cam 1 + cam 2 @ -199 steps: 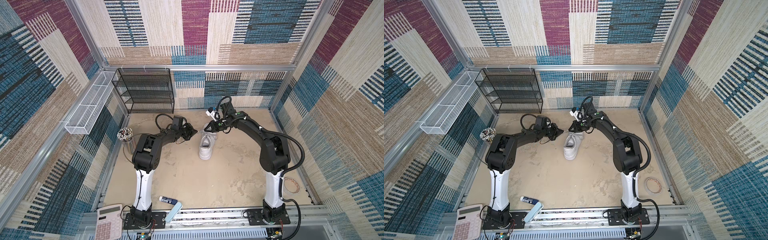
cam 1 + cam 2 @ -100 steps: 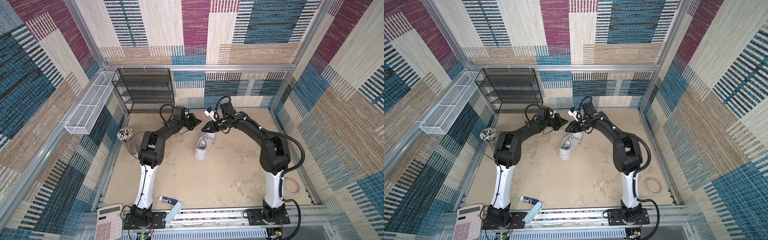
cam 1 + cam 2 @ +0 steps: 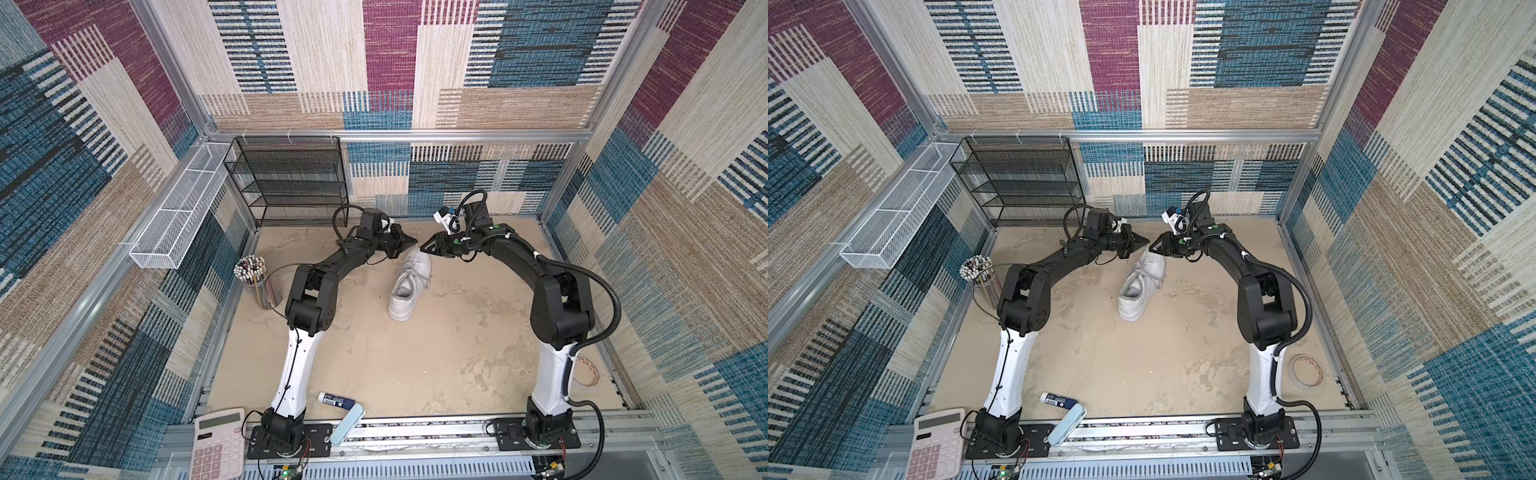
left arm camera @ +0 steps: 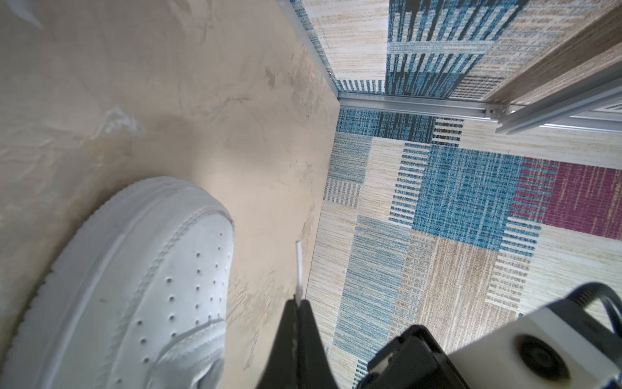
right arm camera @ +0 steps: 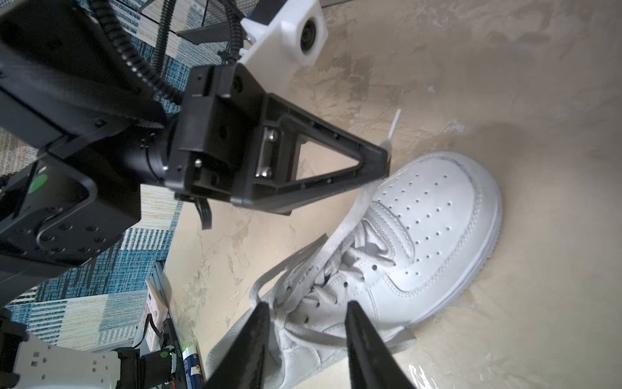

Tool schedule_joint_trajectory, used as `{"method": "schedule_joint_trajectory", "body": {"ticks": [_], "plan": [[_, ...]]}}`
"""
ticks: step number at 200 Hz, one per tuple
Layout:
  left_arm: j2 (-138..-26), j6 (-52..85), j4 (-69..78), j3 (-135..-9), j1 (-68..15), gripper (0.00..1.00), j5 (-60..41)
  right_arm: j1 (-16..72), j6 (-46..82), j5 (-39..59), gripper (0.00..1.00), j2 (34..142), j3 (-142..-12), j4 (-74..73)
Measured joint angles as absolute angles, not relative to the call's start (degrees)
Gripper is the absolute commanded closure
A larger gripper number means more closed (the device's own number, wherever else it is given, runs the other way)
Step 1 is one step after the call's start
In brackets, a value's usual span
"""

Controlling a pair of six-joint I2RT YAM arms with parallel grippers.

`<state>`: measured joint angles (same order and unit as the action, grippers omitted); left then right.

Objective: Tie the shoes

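On the worktop (image 3: pixel 415 365) rear centre, left gripper (image 3: pixel 411 240) jaws clamp a white lace (image 5: pixel 355 215) end just over the white sneaker (image 3: pixel 407 286) toe; right gripper (image 3: pixel 424 248) jaws narrowly apart, empty, just right of that toe

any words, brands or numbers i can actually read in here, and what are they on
No text anywhere is legible.
calculator: key markings too small to read.
blue tube: white label with barcode-like print, too small to read.
tape roll: reddish marks inside the ring, blurred.
sneaker: no brand or lettering visible on the parts shown.
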<state>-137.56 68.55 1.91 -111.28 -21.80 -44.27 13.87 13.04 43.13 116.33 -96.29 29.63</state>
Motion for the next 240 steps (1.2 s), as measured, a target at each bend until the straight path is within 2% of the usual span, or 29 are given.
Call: {"method": "schedule_joint_trajectory", "body": {"ticks": [132, 161, 192, 213, 225, 240], "plan": [[-136.31, 68.4, 3.2, -109.36, -22.59, 1.0, -45.39, 13.52, 19.66, 47.81, 0.63, 124.03, -100.03, 22.31], [-136.29, 68.42, 3.55, -109.34, -22.52, 1.0, -45.41, 13.61, 20.1, 49.32, 0.7, 125.12, -100.27, 21.47], [-136.2, 68.42, 3.68, -109.36, -22.52, 1.0, -45.41, 13.91, 20.51, 50.0, 0.84, 125.56, -100.36, 20.51], [-136.07, 68.42, 4.03, -109.3, -22.52, 1.0, -45.47, 14.0, 20.69, 50.57, 0.97, 125.69, -100.55, 19.94], [-135.98, 68.42, 4.08, -109.27, -22.5, 1.0, -45.5, 14.02, 20.78, 50.65, 1.0, 125.8, -100.68, 19.75], [-135.87, 68.42, 4.08, -109.25, -22.39, 0.84, -45.54, 14.02, 20.78, 50.85, 1.0, 125.84, -100.71, 19.62]]}}
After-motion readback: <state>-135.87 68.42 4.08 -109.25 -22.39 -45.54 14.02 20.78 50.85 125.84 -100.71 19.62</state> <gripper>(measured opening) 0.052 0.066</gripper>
